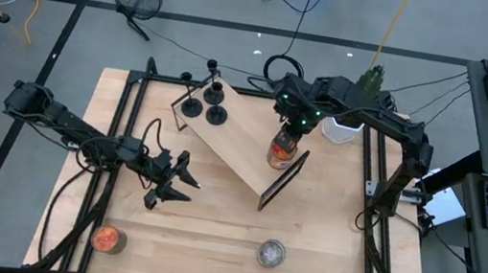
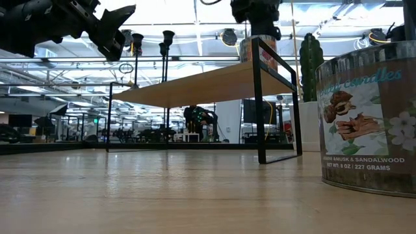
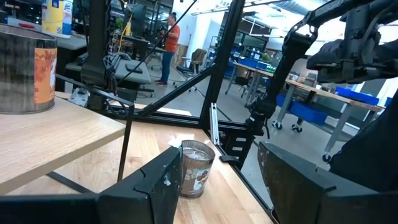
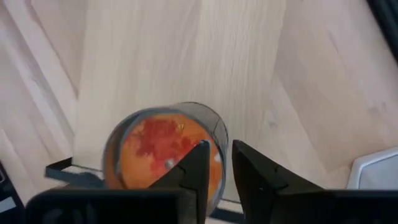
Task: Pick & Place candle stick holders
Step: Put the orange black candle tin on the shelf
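An orange glass cup (image 1: 282,151) stands on the right end of a wooden shelf (image 1: 234,140), with my right gripper (image 1: 285,135) slightly open at its rim from above. Three black holders (image 1: 205,102) stand on their round bases at the shelf's far left end. A second orange cup (image 1: 108,238) stands on the table at the near left. A silvery cup (image 1: 272,253) stands near the front edge; it also shows in the left wrist view (image 3: 196,168). My left gripper (image 1: 174,182) is open and empty above the table, left of the shelf. My right gripper has its fingers apart at the orange cup's rim wall (image 4: 222,134), not holding it. One finger (image 4: 196,171) is inside the cup and the other (image 4: 252,174) is outside. The fingers point down from above. The cup stands upright with its bottom on the shelf (image 2: 260,52).
A white pot with a green cactus (image 1: 347,128) stands just behind the right gripper. The shelf's black frame legs (image 2: 260,110) stand on the table. Black rails (image 1: 118,137) run along the table's left and right sides. Open tabletop lies between the near cups.
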